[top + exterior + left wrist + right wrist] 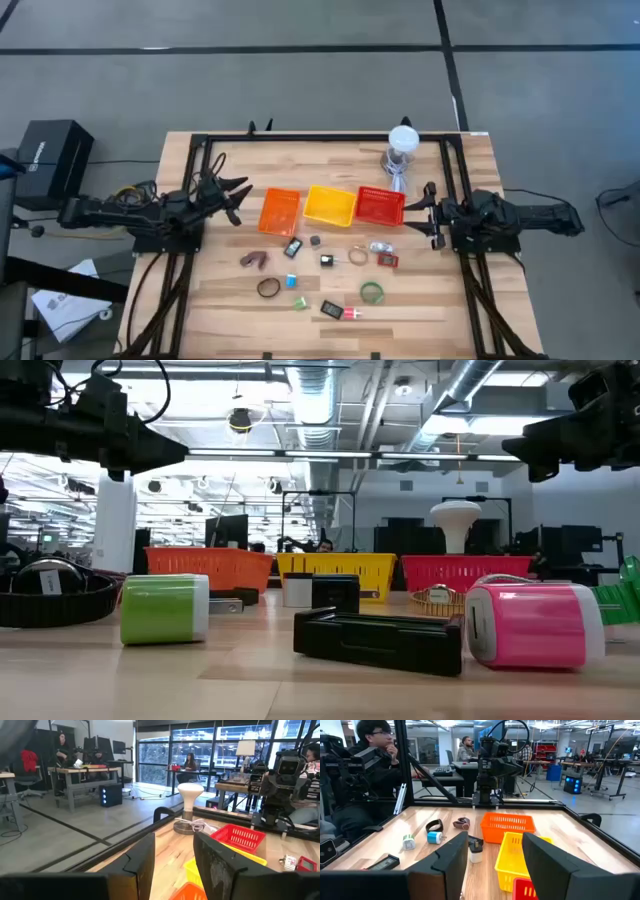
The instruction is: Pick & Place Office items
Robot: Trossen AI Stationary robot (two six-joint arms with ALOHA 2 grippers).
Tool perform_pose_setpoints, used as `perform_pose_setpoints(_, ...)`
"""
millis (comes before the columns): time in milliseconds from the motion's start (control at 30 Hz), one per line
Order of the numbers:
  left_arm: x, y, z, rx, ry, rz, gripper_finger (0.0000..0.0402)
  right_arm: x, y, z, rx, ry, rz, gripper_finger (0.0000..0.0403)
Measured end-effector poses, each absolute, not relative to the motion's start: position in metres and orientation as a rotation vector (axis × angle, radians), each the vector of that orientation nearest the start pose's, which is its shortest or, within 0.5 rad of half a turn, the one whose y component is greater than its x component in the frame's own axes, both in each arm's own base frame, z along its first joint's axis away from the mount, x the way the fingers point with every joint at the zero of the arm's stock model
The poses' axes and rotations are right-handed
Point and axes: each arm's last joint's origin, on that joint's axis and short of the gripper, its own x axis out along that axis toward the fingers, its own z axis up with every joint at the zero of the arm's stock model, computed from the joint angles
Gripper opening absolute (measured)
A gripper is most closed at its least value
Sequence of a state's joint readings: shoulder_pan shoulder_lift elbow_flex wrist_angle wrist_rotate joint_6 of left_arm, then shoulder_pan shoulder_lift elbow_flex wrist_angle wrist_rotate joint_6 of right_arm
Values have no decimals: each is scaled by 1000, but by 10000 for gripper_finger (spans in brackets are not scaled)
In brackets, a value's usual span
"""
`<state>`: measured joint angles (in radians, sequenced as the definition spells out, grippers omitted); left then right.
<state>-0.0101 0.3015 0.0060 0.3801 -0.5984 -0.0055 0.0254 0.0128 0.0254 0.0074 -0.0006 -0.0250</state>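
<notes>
The office items lie scattered on the wooden table's near half: a black ring (268, 288), a green ring (372, 292), a beige ring (358, 256), a red piece (388, 261), a blue piece (291, 281) and a pink piece (351, 313). The low view shows a green-and-white piece (165, 608), a black piece (378, 635) and the pink piece (530, 625) up close. My left gripper (235, 200) hovers open left of the orange basket. My right gripper (425, 210) hovers open right of the red basket. Both sets of fingers stand apart in the wrist views, left (172, 865) and right (495, 865).
Three mesh baskets stand in a row across the table's middle: orange (279, 211), yellow (330, 205) and red (380, 206). A small lamp with a white top (402, 150) stands near the far edge. A black frame (300, 137) borders the table. People sit in the room beyond.
</notes>
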Motion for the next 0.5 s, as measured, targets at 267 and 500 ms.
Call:
perform_pose_setpoints(267, 111, 15, 176, -32, -88, 588, 129, 97, 2, 172, -25, -21, 26, 179)
perform_pose_setpoints(500, 111, 15, 176, -27, -86, 588, 129, 97, 3, 172, -25, -21, 26, 179)
